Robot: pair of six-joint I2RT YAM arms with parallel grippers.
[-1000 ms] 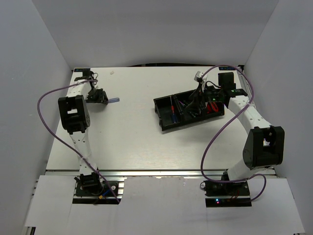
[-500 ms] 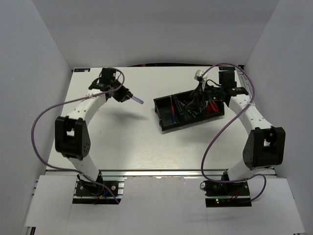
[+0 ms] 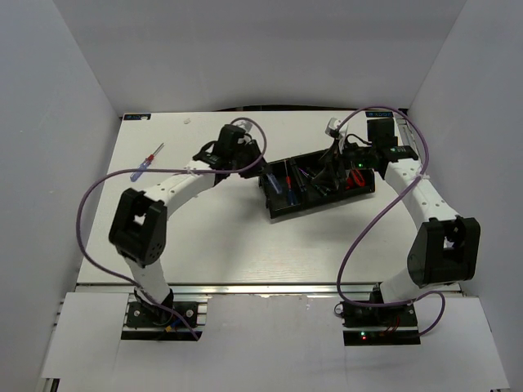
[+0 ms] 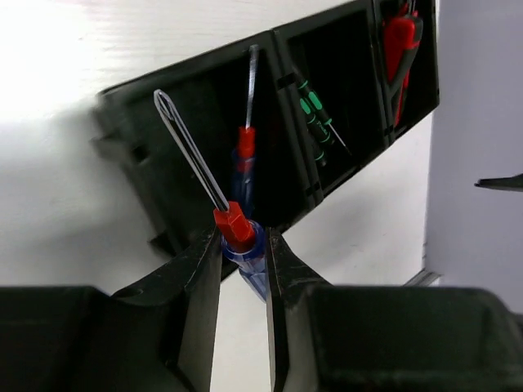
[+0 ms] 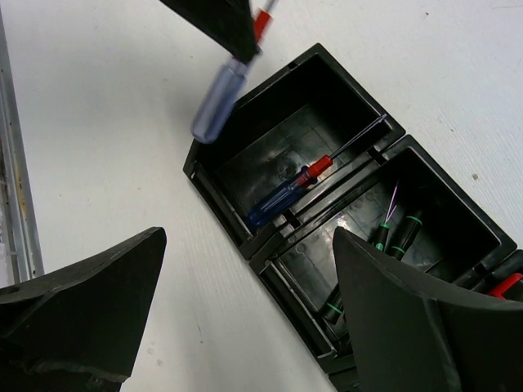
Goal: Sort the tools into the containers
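My left gripper is shut on a blue-handled screwdriver with a red collar, its shaft pointing up and left. It hovers just outside the left end of the black three-compartment tray. In the left wrist view the tray's nearest compartment holds another blue and red screwdriver, the middle one black screwdrivers with green marks, the far one red-handled pliers. My right gripper hangs open above the tray, nothing between its fingers. The held screwdriver's handle shows at the top of the right wrist view.
One more thin blue and red screwdriver lies on the white table at the far left. Grey walls close in the table on three sides. Purple cables loop from both arms over the table.
My left arm has swung right from the table's far left to the tray's left end, carrying the blue screwdriver. The screwdriver lying at far left came into view. The right arm has hardly moved.
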